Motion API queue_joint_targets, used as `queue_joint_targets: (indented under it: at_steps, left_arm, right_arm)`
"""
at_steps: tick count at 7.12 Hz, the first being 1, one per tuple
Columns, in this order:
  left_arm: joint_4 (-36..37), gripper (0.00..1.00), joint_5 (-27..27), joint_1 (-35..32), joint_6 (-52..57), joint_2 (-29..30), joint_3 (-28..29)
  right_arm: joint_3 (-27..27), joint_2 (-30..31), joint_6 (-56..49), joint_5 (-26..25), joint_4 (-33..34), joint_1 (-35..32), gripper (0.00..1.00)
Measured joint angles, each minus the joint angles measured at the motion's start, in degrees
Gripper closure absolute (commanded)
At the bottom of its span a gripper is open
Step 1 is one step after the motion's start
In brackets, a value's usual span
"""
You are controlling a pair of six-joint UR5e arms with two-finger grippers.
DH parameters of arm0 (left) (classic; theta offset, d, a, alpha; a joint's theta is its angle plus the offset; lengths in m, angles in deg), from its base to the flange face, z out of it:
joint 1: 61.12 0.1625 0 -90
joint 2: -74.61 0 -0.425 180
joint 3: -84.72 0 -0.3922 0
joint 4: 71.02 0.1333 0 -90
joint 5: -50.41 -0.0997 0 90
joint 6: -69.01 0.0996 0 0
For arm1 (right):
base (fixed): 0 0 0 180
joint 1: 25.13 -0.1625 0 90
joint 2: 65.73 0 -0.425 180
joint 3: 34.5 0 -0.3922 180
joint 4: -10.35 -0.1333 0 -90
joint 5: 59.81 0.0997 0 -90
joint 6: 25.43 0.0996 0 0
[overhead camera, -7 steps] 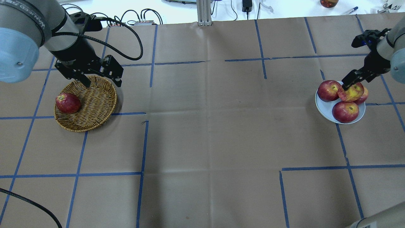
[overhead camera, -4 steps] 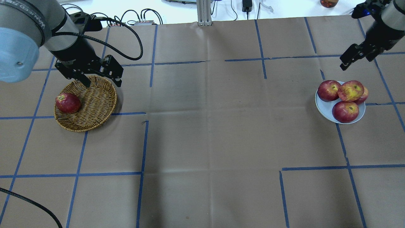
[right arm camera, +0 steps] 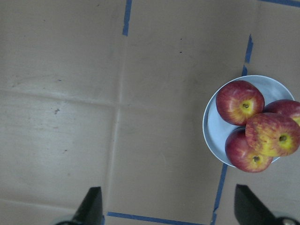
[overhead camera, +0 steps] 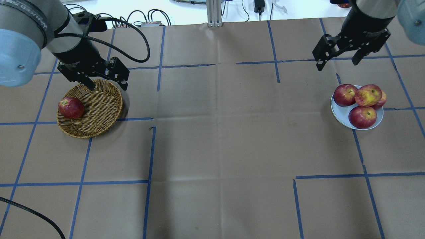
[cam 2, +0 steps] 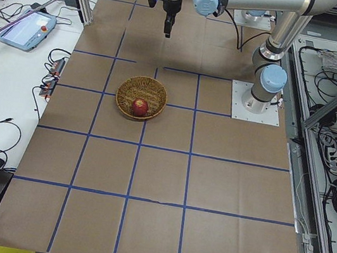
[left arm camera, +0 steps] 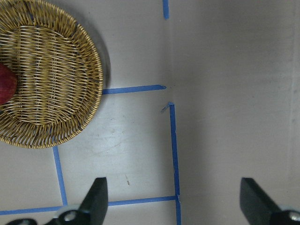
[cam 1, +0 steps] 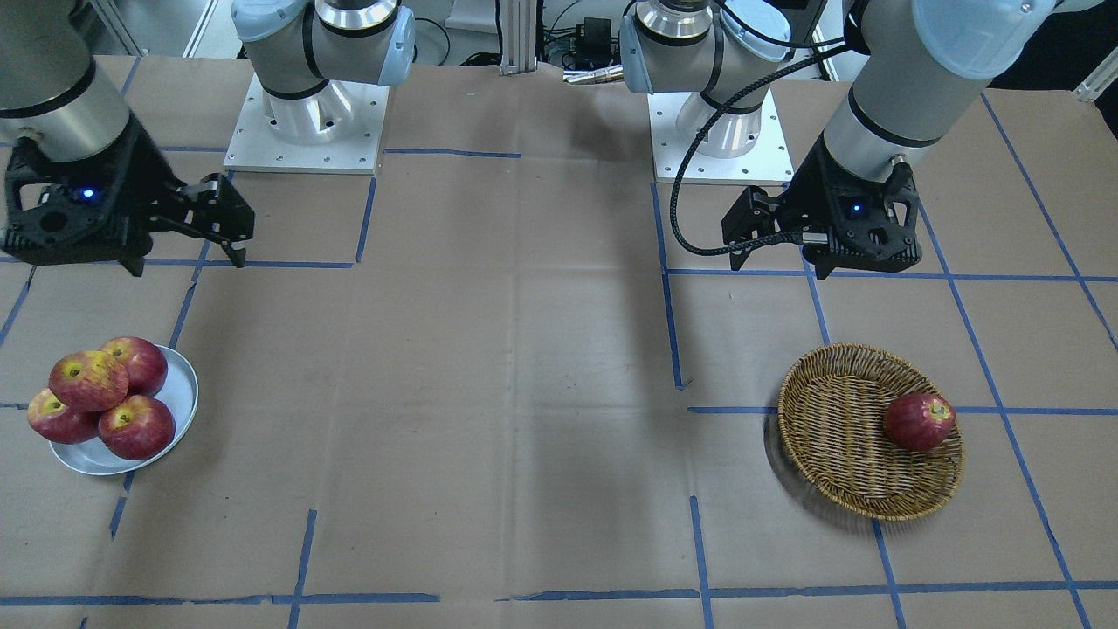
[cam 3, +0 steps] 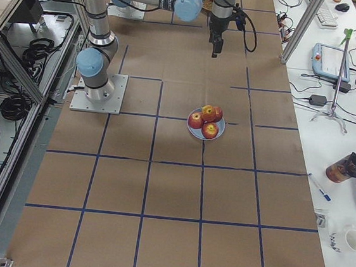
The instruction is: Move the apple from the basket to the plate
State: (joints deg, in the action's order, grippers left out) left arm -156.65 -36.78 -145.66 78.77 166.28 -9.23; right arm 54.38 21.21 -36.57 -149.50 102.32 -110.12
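The pale, yellow-streaked apple [overhead camera: 368, 95] rests on top of three darker red apples on the white plate [overhead camera: 340, 113]. It also shows in the front view [cam 1: 87, 380] and the right wrist view [right arm camera: 273, 140]. My right gripper [overhead camera: 337, 65] is open and empty, raised clear of the plate. The wicker basket [overhead camera: 99, 109] holds one dark red apple [overhead camera: 71, 108] at its left side. My left gripper [overhead camera: 108, 88] is open and empty, hovering high over the table beside the basket.
Brown paper with blue tape lines covers the table. Cables and an aluminium post [overhead camera: 214, 13] lie beyond the far edge. In the left wrist view the basket [left arm camera: 51, 93] sits at upper left, with bare paper to its right.
My right gripper has come off the pale apple, left it on the pile, and risen away leftward. The left arm has not moved.
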Motion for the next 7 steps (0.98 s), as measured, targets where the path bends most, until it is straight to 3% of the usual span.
queue_joint_targets:
  at_steps: [2,7]
  left_arm:
    - [0.02,0.01,0.0,0.01,0.0,0.0,0.0]
    - [0.02,0.01,0.0,0.07,0.0,-0.23,0.14]
  right_arm:
    - [2.11,1.35,5.29,0.0,0.16,-3.35,0.0]
    - [3.82,2.46,8.77,-0.28,0.72,-4.31,0.0]
